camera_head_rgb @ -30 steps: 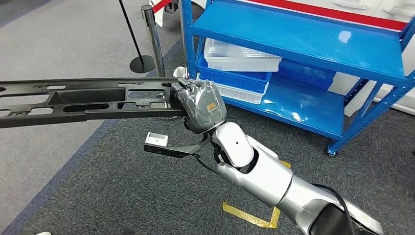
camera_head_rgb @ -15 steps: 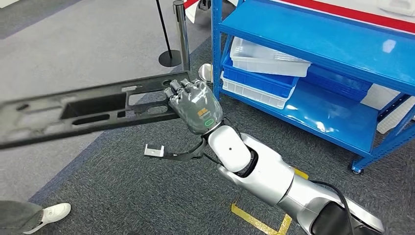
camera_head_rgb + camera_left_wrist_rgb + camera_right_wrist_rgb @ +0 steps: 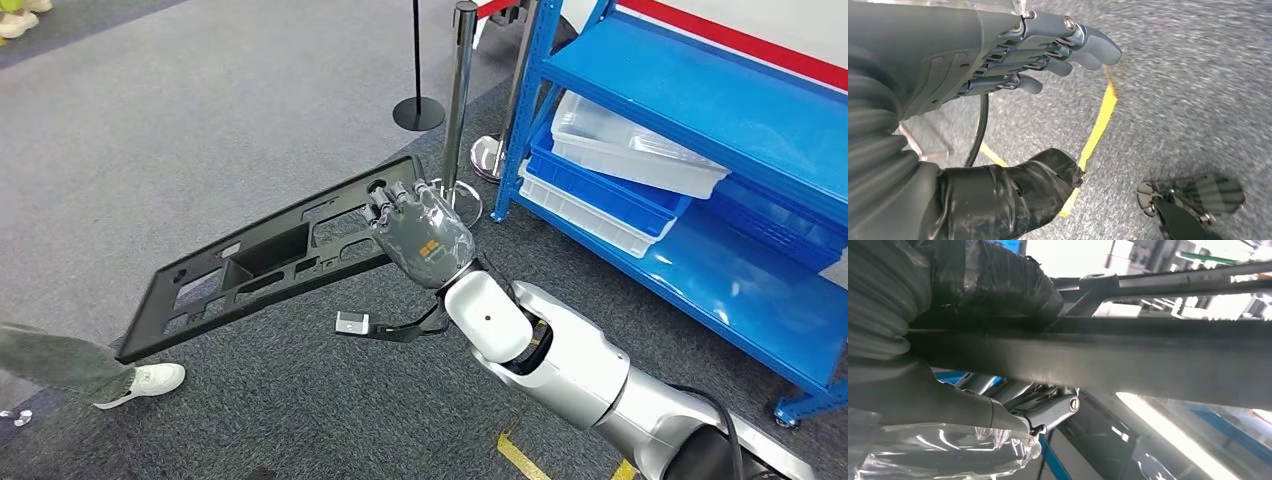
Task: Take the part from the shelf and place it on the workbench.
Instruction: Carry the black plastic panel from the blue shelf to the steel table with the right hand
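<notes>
The part, a long black perforated frame, is off the shelf and carried in the air over the grey carpet, extending left of the right hand. That hand grasps the part's right end, fingers wrapped over its edge. The left hand hangs above the floor with fingers loosely extended, grasping nothing. The blue shelf stands at far right. Step in hand: transport. The counter is not visible; the next move likely requires turning toward it while keeping the long part level.

One black part, two stanchion posts, four shelf bins.
</notes>
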